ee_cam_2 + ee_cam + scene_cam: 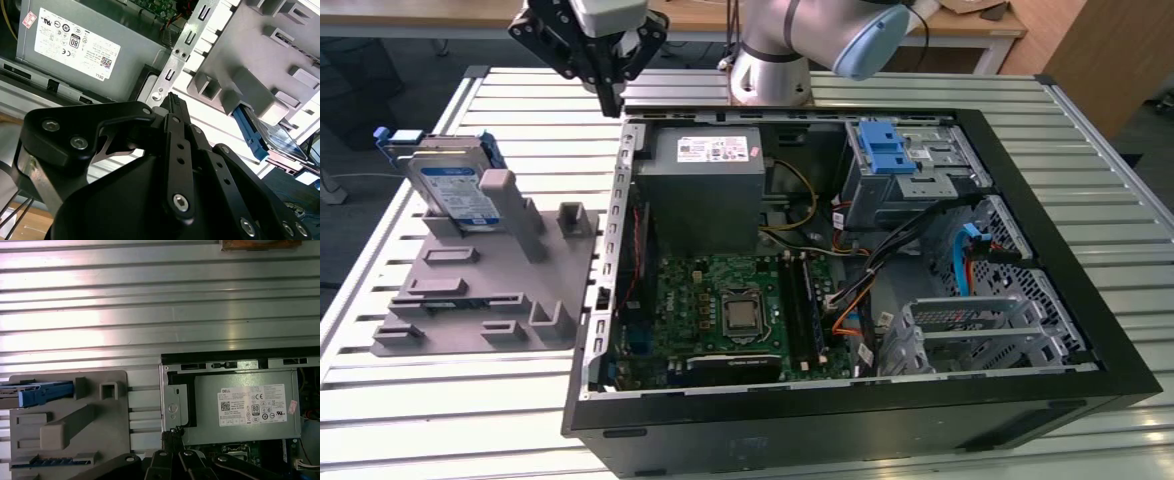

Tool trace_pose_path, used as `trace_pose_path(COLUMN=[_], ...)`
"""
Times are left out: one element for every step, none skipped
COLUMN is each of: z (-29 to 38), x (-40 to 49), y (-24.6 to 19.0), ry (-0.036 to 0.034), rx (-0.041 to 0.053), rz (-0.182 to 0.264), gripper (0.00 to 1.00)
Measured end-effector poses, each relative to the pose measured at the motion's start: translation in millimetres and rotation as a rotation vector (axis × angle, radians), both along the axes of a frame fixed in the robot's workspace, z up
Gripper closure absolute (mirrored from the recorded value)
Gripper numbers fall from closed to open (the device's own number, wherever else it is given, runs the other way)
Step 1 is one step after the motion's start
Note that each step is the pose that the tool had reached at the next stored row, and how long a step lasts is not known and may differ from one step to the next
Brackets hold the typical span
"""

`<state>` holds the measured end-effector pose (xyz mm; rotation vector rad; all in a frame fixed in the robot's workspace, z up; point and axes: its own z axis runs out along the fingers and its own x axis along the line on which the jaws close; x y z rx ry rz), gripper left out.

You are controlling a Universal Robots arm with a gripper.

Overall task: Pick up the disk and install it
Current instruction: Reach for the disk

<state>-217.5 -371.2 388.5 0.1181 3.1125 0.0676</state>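
One black gripper (608,100) hangs above the table (454,400), just outside the open computer case (854,425) and over the corner that holds the power supply box (707,185). Its two thin fingers are pressed together to a point, with nothing between them. In both wrist views the joined tips (172,100) (172,432) sit at the case's bare metal edge.

The single disk (454,190) is well apart from the case, beyond its side wall. It stands on edge in a slot of one matte grey plastic fixture (480,300), a blocky slab with raised posts and pockets. The disk is flat and silvery, with a blue-and-white label and blue plastic rails along its edges.

The table is ribbed, shiny metal slats. The case is black outside. Inside it are one smooth grey power supply box with a white sticker, one green circuit board (720,300) and one perforated metal cage with a blue latch (894,150).
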Motion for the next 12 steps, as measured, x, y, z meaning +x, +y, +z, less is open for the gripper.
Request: trace_pose_path(z=[0.0,0.0,-0.1,0.0,0.0,0.0,-0.1,-0.1,-0.2,-0.3,-0.6,-0.8], x=[-3.4,-4.8,-6.6,-9.2,-11.9,-14.3,-17.1,-20.4,-24.2,-28.5,-33.1,-37.5], y=[0.8,1.3,2.3,3.4,4.5,5.4,5.9,6.2,6.4,6.5,6.6,6.7], ry=[0.0,0.0,0.0,0.0,0.0,0.0001,0.0,0.0001,0.0001,0.0001,0.0,0.0], rx=[-0.0001,0.0,0.0,0.0,0.0,-0.0001,0.0,0.0,-0.0001,-0.0001,0.0,0.0], rz=[0.0,0.0,0.0,0.0,-0.001,-0.001,-0.003,-0.004,-0.005,-0.005,-0.005,-0.005], gripper=[0.89,0.89,0.89,0.89,0.89,0.89,0.89,0.89,0.89,0.89,0.89,0.89])
